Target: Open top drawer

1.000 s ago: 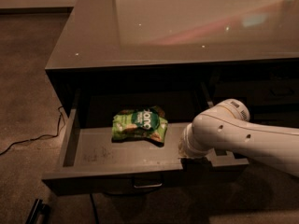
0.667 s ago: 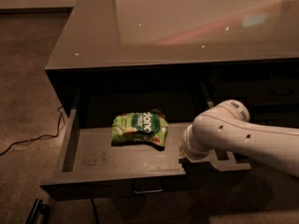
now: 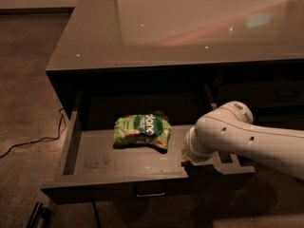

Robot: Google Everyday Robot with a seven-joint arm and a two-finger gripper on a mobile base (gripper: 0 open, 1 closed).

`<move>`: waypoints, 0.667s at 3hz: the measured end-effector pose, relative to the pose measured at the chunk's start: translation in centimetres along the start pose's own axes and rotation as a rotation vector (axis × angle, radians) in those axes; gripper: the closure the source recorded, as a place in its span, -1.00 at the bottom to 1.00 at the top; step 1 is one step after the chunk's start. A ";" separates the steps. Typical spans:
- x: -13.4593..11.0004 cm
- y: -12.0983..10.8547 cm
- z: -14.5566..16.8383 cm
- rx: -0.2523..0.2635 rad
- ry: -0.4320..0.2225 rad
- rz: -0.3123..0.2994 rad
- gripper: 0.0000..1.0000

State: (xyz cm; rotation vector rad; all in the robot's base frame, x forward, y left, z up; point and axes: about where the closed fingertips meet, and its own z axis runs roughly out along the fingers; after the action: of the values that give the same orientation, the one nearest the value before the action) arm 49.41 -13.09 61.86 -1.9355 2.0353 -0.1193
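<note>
The top drawer (image 3: 114,184) of the dark-grey cabinet stands pulled far out, its grey floor and low sides exposed. Its small metal bar handle (image 3: 150,192) sits at the centre of the front. A green snack bag (image 3: 141,130) lies on the drawer floor toward the back. My white arm (image 3: 237,139) reaches in from the right. The gripper (image 3: 187,161) is at the drawer's right front corner, mostly hidden under the wrist.
A glossy cabinet top (image 3: 190,27) overhangs the drawer's back. More dark drawer fronts (image 3: 266,91) lie to the right behind my arm. A black cable (image 3: 33,139) runs over the carpet at left, and a dark bar (image 3: 38,215) lies at the bottom left.
The drawer has slid a little further out toward the camera, and my arm has hardly moved.
</note>
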 end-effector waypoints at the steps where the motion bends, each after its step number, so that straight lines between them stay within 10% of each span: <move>1: 0.0 0.0 0.0 0.000 0.000 0.000 -0.77; 2: 0.0 0.0 0.0 0.000 0.000 0.000 -1.00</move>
State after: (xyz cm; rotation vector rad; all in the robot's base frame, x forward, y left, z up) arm 49.41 -13.09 61.86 -1.9355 2.0352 -0.1193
